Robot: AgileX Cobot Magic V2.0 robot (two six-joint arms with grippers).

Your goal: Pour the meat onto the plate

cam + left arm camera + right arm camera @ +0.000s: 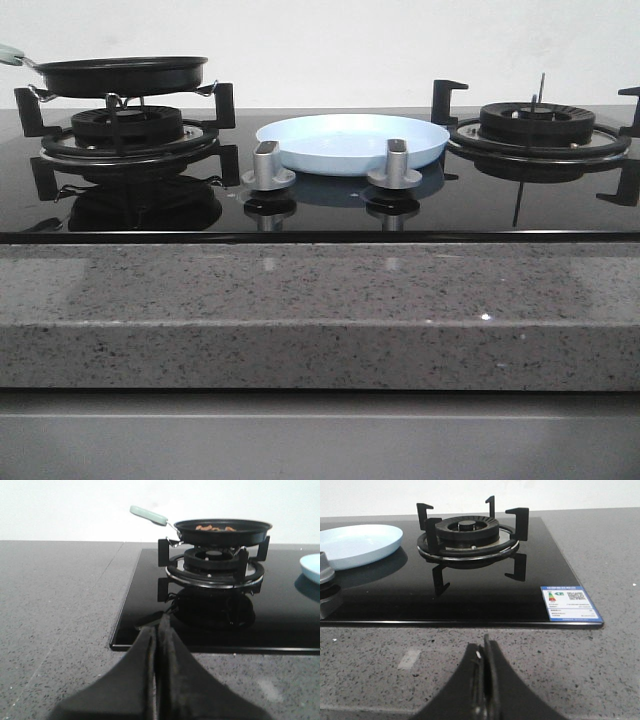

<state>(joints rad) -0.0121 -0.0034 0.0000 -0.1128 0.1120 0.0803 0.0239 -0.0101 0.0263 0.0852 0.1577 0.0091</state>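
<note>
Orange-brown sliced meat (216, 528) is kept in the black frying pan (223, 530); the pale-blue round plate (352, 141) is set alongside for pouring. Both end effectors (156, 630) (485, 652) are pressed together, empty.

Left gripper (156, 630): fingers pressed together, nothing between them. Right gripper (485, 652): fingers likewise closed, nothing held.

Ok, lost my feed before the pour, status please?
Left gripper and right gripper shut, empty, over the counter. Meat in the frying pan on the left burner. Plate bare, mid-hob; path clear.
</note>
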